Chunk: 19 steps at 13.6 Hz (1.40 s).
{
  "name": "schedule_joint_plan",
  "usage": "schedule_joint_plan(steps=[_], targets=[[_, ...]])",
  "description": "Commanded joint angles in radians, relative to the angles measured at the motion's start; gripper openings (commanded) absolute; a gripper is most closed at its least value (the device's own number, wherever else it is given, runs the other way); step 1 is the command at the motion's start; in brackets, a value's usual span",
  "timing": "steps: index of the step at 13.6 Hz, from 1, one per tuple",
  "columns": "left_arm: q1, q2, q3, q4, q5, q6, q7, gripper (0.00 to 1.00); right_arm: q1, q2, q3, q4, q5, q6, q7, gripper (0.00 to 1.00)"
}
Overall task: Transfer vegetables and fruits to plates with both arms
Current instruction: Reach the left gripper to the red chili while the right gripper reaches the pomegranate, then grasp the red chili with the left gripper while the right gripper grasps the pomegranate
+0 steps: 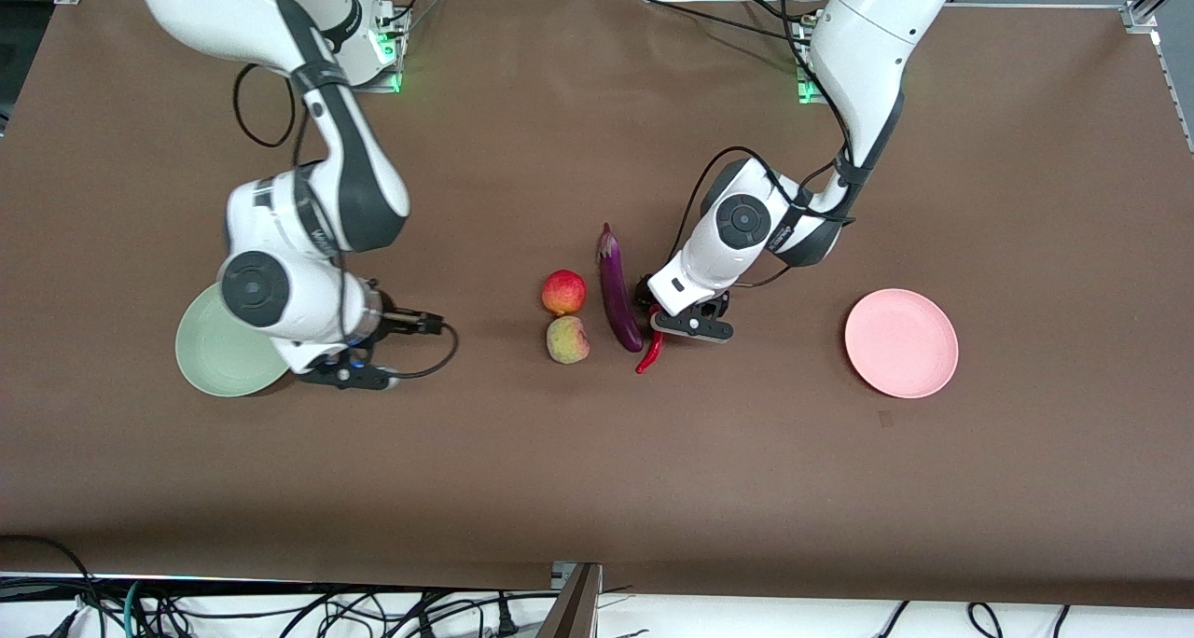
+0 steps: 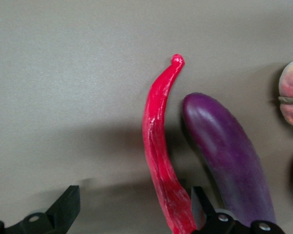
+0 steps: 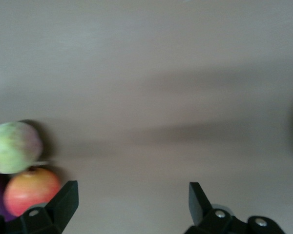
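Observation:
The red chili pepper (image 1: 650,352) lies on the table beside the purple eggplant (image 1: 617,288). My left gripper (image 1: 659,319) is low over the chili's stem end and open. In the left wrist view the chili (image 2: 158,146) runs between the open fingers (image 2: 198,202), close against one, with the eggplant (image 2: 224,146) just outside it. The red fruit (image 1: 563,292) and the yellow-green fruit (image 1: 567,339) sit beside the eggplant. My right gripper (image 1: 359,344) is open and empty over bare table beside the pale green plate (image 1: 219,349). The pink plate (image 1: 901,342) is empty.
The right wrist view shows the open gripper (image 3: 132,195) over the brown cloth, with the yellow-green fruit (image 3: 14,146) and the red fruit (image 3: 31,190) farther off. The right arm's hand overhangs part of the green plate. Cables hang at the table's near edge.

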Motion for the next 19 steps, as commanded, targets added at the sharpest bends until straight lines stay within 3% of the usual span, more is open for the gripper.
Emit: schedule_joint_plan(steps=[1, 4, 6, 8, 9, 12, 14, 17, 19], targets=[[-0.029, 0.022, 0.012, 0.023, -0.008, 0.029, -0.017, 1.0, 0.064, 0.043, -0.007, 0.014, 0.052, 0.053, 0.093, 1.0], [-0.032, 0.04, 0.012, 0.026, -0.006, 0.034, -0.009, 1.0, 0.165, 0.095, -0.007, 0.014, 0.077, 0.154, 0.212, 1.0], [-0.032, 0.046, 0.012, 0.026, 0.007, 0.052, -0.005, 0.66, 0.199, 0.126, -0.007, 0.014, 0.086, 0.213, 0.271, 1.0], [-0.033, 0.046, 0.012, 0.028, 0.009, 0.054, -0.006, 0.5, 0.216, 0.143, -0.007, 0.014, 0.105, 0.228, 0.279, 1.0], [-0.033, 0.048, 0.012, 0.028, 0.009, 0.054, -0.005, 0.47, 0.227, 0.146, -0.007, 0.014, 0.112, 0.228, 0.279, 1.0], [-0.036, 0.037, 0.016, 0.026, 0.027, 0.051, 0.002, 0.14, 0.261, 0.154, -0.007, 0.014, 0.152, 0.228, 0.28, 1.0], [-0.015, -0.021, 0.019, 0.019, 0.111, -0.001, 0.026, 0.14, 0.271, 0.161, -0.007, 0.014, 0.152, 0.228, 0.28, 1.0], [0.022, -0.107, 0.029, 0.026, 0.118, -0.228, 0.131, 0.14, 0.281, 0.184, -0.007, 0.014, 0.145, 0.231, 0.277, 1.0], [0.083, -0.153, 0.032, 0.026, 0.12, -0.309, 0.272, 0.14, 0.29, 0.197, -0.007, 0.014, 0.148, 0.259, 0.277, 1.0]])
